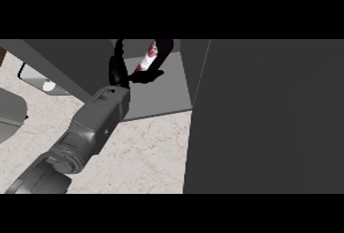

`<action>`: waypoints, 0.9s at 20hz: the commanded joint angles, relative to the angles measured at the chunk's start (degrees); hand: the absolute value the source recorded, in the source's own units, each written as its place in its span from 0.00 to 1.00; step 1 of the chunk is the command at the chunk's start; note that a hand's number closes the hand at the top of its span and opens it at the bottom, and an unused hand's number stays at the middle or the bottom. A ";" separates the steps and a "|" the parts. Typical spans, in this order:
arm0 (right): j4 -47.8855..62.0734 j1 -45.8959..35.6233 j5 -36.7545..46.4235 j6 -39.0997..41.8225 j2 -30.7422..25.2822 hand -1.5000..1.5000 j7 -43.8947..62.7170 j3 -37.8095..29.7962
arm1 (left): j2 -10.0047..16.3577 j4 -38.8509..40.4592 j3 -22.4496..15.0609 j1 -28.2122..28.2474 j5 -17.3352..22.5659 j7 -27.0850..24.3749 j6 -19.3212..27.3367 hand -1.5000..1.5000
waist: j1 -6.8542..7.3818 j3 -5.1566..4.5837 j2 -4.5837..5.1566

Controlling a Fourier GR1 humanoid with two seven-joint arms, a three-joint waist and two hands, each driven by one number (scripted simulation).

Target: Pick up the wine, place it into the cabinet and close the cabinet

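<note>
Nearest to me, my grey left forearm (87, 132) rises from the lower left corner. It is blocky and hard-shelled, with a ribbed round joint at its near end. It slants away over the counter (148, 150), a pale beige stone top with thin reddish veins and a matt finish.

At the far end of the arm, my left hand (142, 76) is black, and its thin fingers are curled round the wine bottle (149, 55). The bottle is a slim cylinder, showing white and dark red between my fingers, and it tilts a little to the right. It sits over the cabinet floor (161, 95), a flat, smooth, plain grey panel. I cannot tell whether its base touches that floor.

A tall, dark, featureless slab fills the right side. I take it for the open cabinet door (269, 118).

By my reckoning the pick-up is done and the bottle is inside the opening. I have yet to set it down, let go, draw my arm out and swing the door shut.

At the far left are a small dark-rimmed white object (43, 82) and a rounded grey shape (10, 113). I cannot identify either. My right hand does not show.
</note>
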 commanded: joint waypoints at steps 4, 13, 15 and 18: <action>-0.71 -0.65 0.11 -0.95 -0.07 0.00 1.03 -0.13 | 4.25 -0.25 -3.32 2.78 -3.45 -3.10 -12.57 0.00 | 2.73 0.13 -1.05; -3.45 1.61 2.19 -2.63 -0.54 0.00 2.63 -0.20 | 1.93 -8.80 3.17 2.70 2.46 -12.27 -30.24 0.00 | 6.26 0.26 -3.04; -2.94 0.94 1.78 -3.60 -0.24 0.00 3.33 -0.11 | 1.75 -9.39 4.96 2.78 3.97 -13.65 -33.58 0.00 | 6.50 0.26 -3.02; -2.29 0.40 0.00 -2.84 -2.89 0.00 4.53 -3.19 | -0.10 -10.52 4.73 1.34 3.43 -10.14 -36.31 0.00 | 7.97 0.37 -3.70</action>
